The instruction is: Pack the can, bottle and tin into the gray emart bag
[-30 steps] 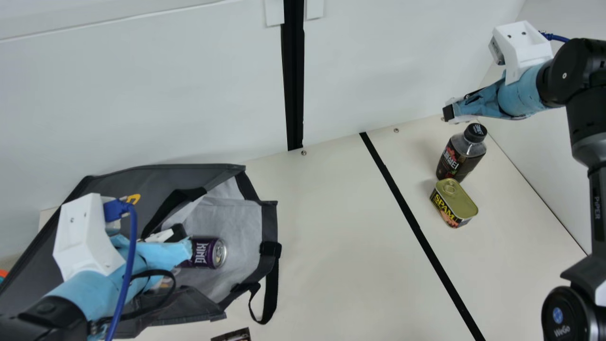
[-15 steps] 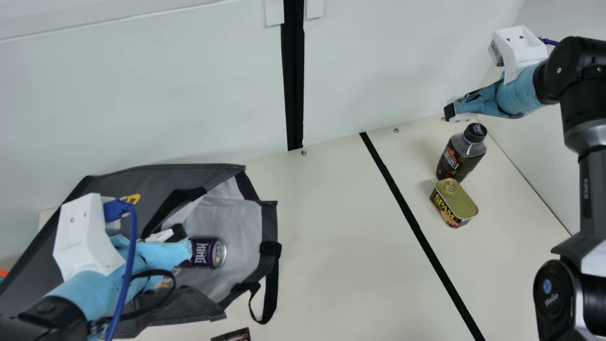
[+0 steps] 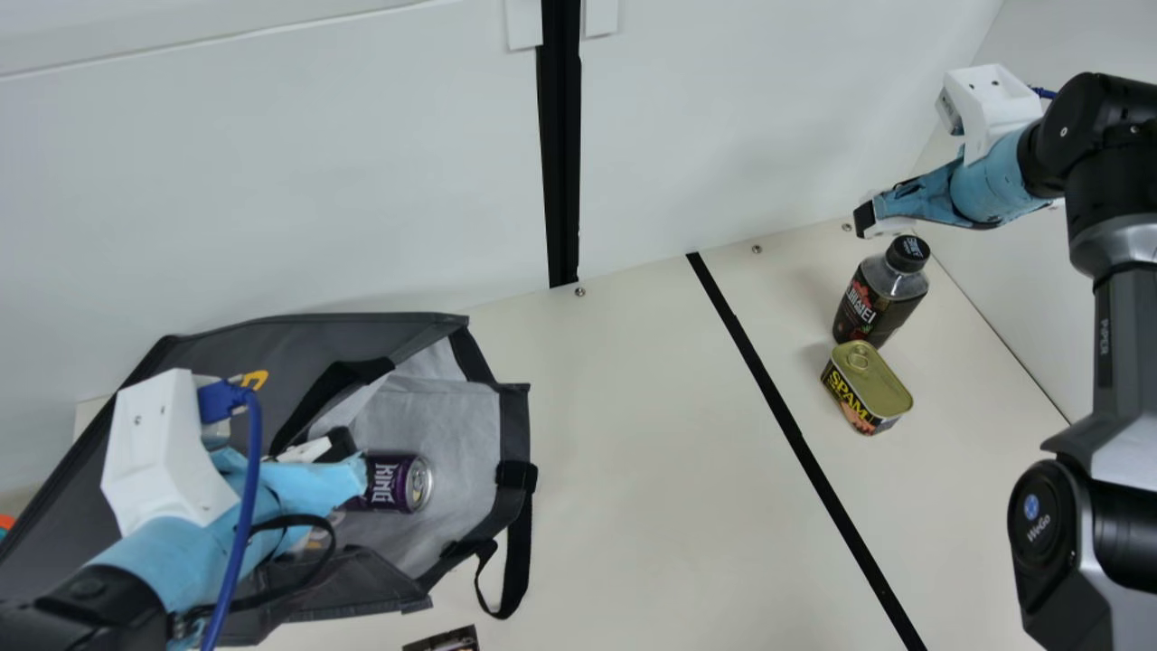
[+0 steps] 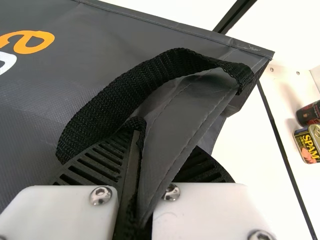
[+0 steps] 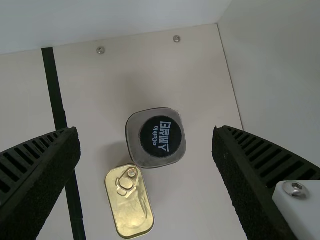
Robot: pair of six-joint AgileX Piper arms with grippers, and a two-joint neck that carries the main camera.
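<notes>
My left gripper [image 3: 347, 459] is at the mouth of the gray bag [image 3: 271, 334]; in the left wrist view the left gripper [image 4: 139, 142] is shut on the bag's edge [image 4: 192, 117]. Inside the bag lies the purple can [image 3: 393, 483] on its side, partly hidden by that gripper. On the right, my right gripper [image 3: 866, 220] hangs above the upright dark bottle [image 3: 879, 298]. From the right wrist view, the right gripper [image 5: 146, 132] stands open, with the bottle's black cap [image 5: 160, 136] below between its fingers. Right beside the bottle sits the tin [image 5: 129, 202].
A black stripe [image 3: 795, 434] crosses the table [image 3: 633, 452] between bag and tin. White walls [image 3: 741, 117] rise behind and at the right. A loose strap [image 3: 518, 561] hangs from the bag, and a dark printed item [image 3: 443, 640] lies at the near edge.
The right arm's links have swung left, while its gripper has shifted slightly to the right and dipped a little. The left arm, bag, can, bottle and tin have kept still.
</notes>
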